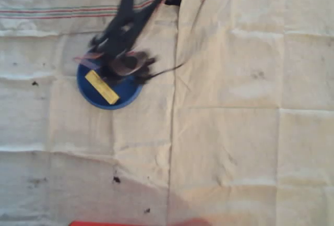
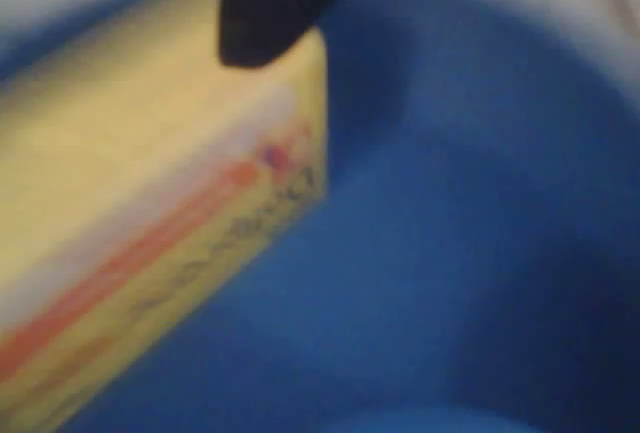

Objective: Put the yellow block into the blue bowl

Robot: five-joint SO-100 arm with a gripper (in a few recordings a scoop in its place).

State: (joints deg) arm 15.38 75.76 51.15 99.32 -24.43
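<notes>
A creased white cloth (image 1: 235, 147) lay wide open toward three o'clock. One yellow block (image 1: 102, 86) rested inside one blue bowl (image 1: 130, 89), near its nine-o'clock rim. The gripper (image 1: 112, 69) hung blurred above it, jaws perhaps touching the block; I could not tell their state.

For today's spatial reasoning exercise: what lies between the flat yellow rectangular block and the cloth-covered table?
In the overhead view, the round blue plastic bowl lies between them: the yellow block rests inside it, above the white cloth.
</notes>
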